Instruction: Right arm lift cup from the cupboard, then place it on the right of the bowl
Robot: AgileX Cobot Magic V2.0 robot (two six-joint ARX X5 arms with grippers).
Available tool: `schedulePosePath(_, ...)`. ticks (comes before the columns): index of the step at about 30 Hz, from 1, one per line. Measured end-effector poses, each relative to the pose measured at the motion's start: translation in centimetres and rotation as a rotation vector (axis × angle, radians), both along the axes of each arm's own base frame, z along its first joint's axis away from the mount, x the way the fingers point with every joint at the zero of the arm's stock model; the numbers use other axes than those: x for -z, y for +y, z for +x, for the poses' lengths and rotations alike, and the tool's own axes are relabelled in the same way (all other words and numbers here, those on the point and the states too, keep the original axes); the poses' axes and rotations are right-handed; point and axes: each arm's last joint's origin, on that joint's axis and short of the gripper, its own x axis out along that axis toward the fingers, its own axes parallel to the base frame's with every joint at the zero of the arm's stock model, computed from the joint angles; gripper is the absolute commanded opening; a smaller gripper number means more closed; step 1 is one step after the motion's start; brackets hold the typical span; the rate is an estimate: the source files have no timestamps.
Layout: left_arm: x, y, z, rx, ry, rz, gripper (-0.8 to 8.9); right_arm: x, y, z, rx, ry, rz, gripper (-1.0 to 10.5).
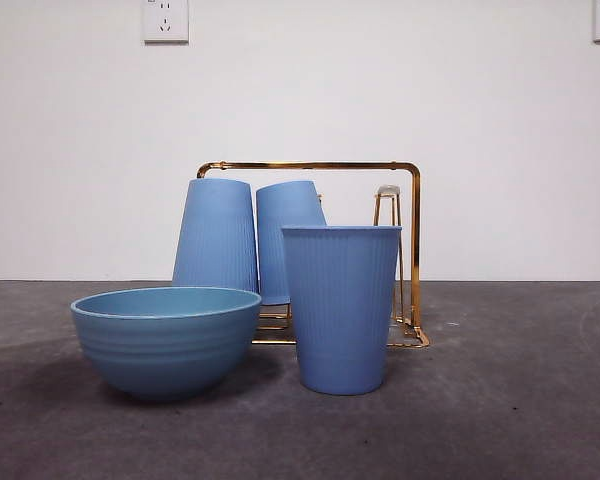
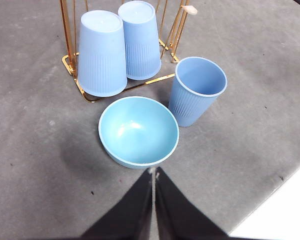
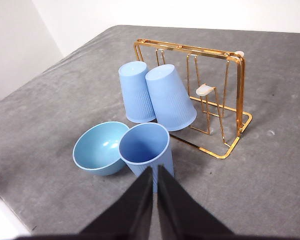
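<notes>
Light-blue cup [image 1: 341, 308] stood upright, mouth up, just right of the bowl [image 1: 166, 338], clear of the cupboard [image 1: 412, 250]; right hand [image 3: 154, 172] clenched, empty, back in front of it.

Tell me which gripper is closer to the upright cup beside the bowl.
Right. The right gripper hangs back in front of the upright cup, fingers shut. The left gripper sits in front of the bowl, farther away.

No readable text, labels, brands or nos. anywhere: cups, bowl [image 1: 166, 340], gold rack [image 1: 412, 250] all plain. Wall outlets [image 1: 165, 20] carry only slots, no lettering legible.
</notes>
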Motion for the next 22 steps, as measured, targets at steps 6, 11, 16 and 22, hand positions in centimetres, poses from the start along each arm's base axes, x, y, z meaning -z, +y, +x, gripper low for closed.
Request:
schedulePosePath(6, 0.0, 0.0, 0.0, -0.003, -0.003, -0.002, 0.07, 0.0, 0.0, 0.0, 0.0, 0.0, 0.0, 0.2)
schedulePosePath(11, -0.2, 0.8, -0.1, -0.091, -0.025, -0.023, 0.07, 0.0, 0.0, 0.0, 0.0, 0.0, 0.0, 0.2)
schedulePosePath(16, 1.3, 2.1, 0.6, -0.243, -0.176, -0.008, 0.07, 0.0, 0.0, 0.0, 0.0, 0.0, 0.0, 0.2)
schedulePosePath(22, 6.3, 3.6, 1.3, -0.428, -0.432, 0.017, 0.07, 0.0, 0.0, 0.0, 0.0, 0.0, 0.0, 0.2)
